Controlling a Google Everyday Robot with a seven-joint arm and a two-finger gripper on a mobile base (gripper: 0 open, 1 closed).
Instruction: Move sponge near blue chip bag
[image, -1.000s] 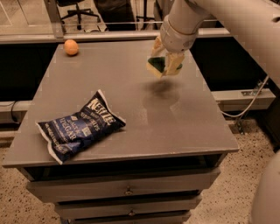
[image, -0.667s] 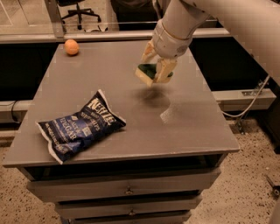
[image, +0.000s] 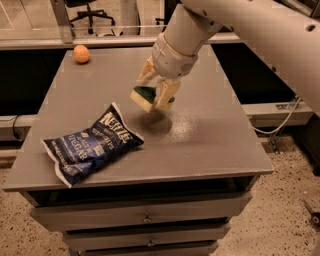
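Note:
My gripper (image: 152, 95) hangs over the middle of the grey table (image: 210, 140), its pale fingers shut on the sponge (image: 145, 97), which has a dark green top over pale yellow foam. The sponge is held a little above the tabletop, its shadow just below and to the right. The blue chip bag (image: 91, 145) lies flat on the front left of the table, crinkled, with white lettering. The sponge is just up and to the right of the bag's upper end, apart from it.
An orange fruit (image: 81, 53) sits at the table's back left corner. The table has drawers (image: 145, 218) below its front edge. A white cable (image: 280, 120) hangs beside the table at the right. An office chair (image: 90, 12) stands far behind.
My gripper has carried the sponge from the back right of the table leftward and forward, down toward the chip bag. The bag and the orange have not moved.

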